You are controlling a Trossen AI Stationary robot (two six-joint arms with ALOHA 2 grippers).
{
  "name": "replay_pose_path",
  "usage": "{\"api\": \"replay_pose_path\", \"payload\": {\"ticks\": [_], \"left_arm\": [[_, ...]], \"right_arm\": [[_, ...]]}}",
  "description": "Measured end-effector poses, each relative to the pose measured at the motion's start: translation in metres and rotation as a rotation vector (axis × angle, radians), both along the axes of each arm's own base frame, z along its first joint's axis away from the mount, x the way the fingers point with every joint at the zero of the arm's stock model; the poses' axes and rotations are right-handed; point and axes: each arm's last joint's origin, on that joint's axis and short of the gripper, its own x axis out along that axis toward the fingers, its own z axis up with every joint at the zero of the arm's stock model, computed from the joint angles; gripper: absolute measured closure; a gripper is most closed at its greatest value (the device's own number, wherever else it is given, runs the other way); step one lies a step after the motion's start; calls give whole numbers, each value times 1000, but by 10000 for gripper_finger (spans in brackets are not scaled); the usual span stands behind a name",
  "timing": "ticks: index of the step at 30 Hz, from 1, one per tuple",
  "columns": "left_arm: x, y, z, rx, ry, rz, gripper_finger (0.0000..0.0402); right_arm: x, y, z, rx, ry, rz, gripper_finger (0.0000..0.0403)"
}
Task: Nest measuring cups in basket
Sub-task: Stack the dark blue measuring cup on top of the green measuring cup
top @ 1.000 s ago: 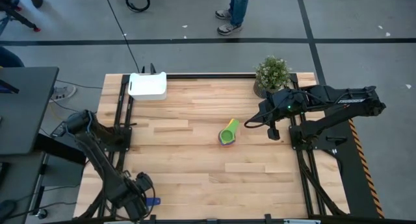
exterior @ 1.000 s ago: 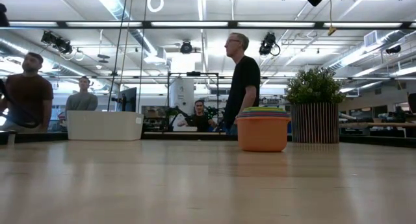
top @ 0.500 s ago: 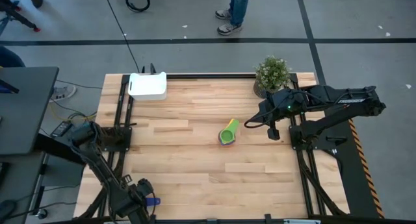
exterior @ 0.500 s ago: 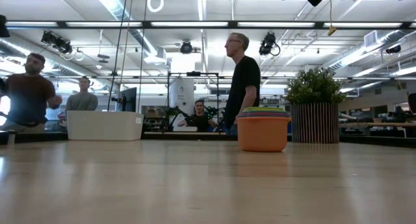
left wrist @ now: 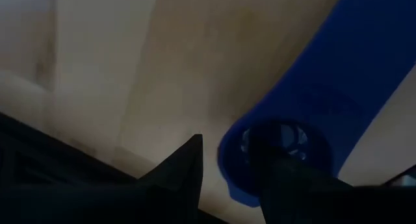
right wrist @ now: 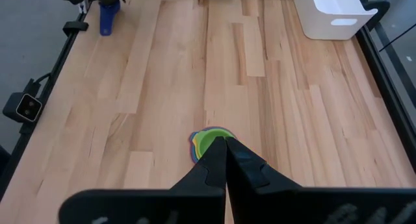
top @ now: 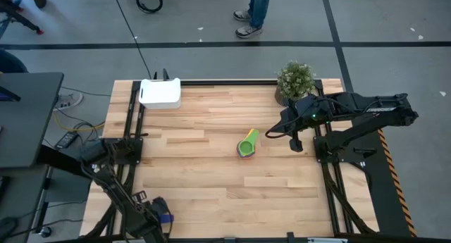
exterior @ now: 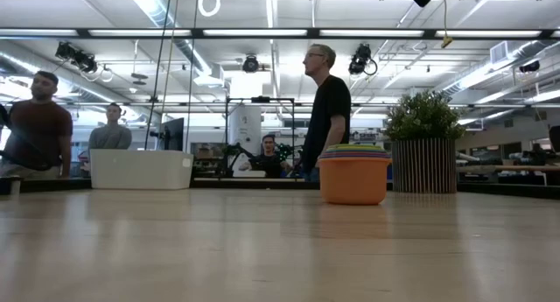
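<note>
Your two arms are dark, near-black jointed tubes mounted on black frame rails. On the right arm (top: 366,109), at the high view's right edge, you can see pale lettering along the upper link and a small green light near the wrist. Its end effector (right wrist: 225,160) carries two matte black, wedge-shaped fingers. The left arm (top: 113,190), lower left, trails thin cables.

- Measuring cups (top: 247,144): all but a blue one nested in one stack, orange outermost, green innermost, standing mid-desk.
- Basket (top: 160,93): white, upright at the desk's far left corner, well apart from the cups.

potted plant (top: 294,80) at the table's (top: 211,172) far right corner
</note>
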Motion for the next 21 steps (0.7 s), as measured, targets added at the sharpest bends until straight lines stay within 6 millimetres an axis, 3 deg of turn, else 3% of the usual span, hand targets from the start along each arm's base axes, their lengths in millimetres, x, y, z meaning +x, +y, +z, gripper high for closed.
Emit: {"api": "replay_pose_path", "payload": {"ticks": [9,21], "left_arm": [[2,-4,-8,-38,-24,-45,280],[3,3,-15,-95,35,-142,375]], "right_arm": [[0,0,0,0,1,0,398],[0,0,0,0,1,0,398]]}}
